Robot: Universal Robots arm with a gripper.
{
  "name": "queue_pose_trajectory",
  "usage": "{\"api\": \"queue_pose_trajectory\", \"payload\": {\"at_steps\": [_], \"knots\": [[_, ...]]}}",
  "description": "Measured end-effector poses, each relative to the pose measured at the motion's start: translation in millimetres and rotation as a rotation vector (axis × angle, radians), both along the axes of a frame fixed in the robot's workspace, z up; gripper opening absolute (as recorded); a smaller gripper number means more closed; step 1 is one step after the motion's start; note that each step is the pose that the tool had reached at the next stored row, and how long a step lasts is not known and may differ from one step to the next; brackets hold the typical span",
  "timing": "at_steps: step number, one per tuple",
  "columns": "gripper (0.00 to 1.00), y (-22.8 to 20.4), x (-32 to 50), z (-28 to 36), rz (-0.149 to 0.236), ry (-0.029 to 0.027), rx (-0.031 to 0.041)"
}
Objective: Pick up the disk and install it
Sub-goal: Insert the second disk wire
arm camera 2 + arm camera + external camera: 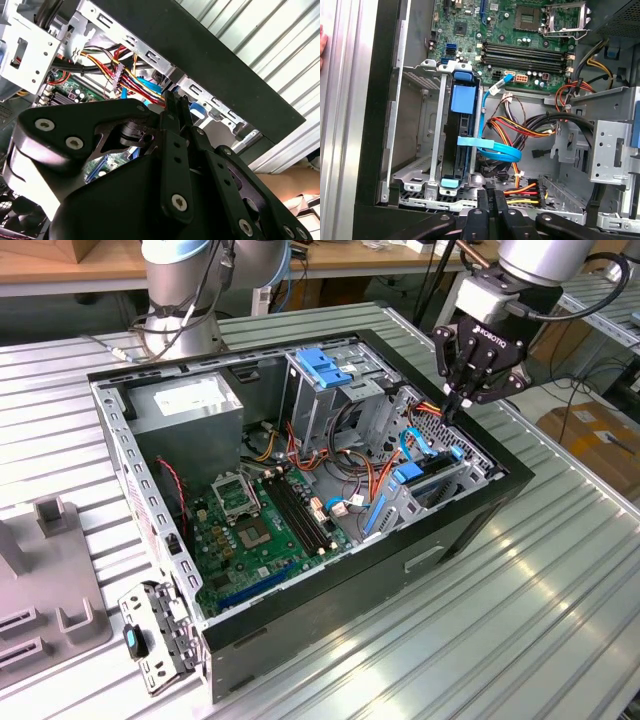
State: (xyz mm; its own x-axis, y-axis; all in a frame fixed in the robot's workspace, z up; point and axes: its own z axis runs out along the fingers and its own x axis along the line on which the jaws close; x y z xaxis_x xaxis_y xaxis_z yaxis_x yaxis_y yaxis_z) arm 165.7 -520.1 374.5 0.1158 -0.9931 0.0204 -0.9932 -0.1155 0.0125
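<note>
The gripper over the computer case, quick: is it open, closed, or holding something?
Gripper: closed, fingers pinching the case's edge, beside the drive bay.

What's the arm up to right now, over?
Pincer shut on the case's edge. Disk seated upright in its bay. Blue cable crossing it.

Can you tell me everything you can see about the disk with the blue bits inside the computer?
The disk stands on edge in a grey metal bay by the black case wall. It looks dark, framed by light-blue plastic rails, with a blue tab at one end and a wider blue panel on its side. A light-blue flat cable lies across it. In the exterior view it sits at the case's right end, below the gripper, which is shut and not touching it.
</note>
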Motion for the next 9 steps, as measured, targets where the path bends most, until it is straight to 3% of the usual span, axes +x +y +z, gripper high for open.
{"api": "queue_pose_trajectory", "payload": {"at_steps": [3,7,9], "knots": [[0.16,0.0,0.0,0.0,-0.011,0.0000,0.0000],[0.16,-0.2,0.0,-0.4,-0.112,0.0000,0.0001],[0.16,-1.7,0.0,-0.4,-0.117,0.0000,0.0001]]}}
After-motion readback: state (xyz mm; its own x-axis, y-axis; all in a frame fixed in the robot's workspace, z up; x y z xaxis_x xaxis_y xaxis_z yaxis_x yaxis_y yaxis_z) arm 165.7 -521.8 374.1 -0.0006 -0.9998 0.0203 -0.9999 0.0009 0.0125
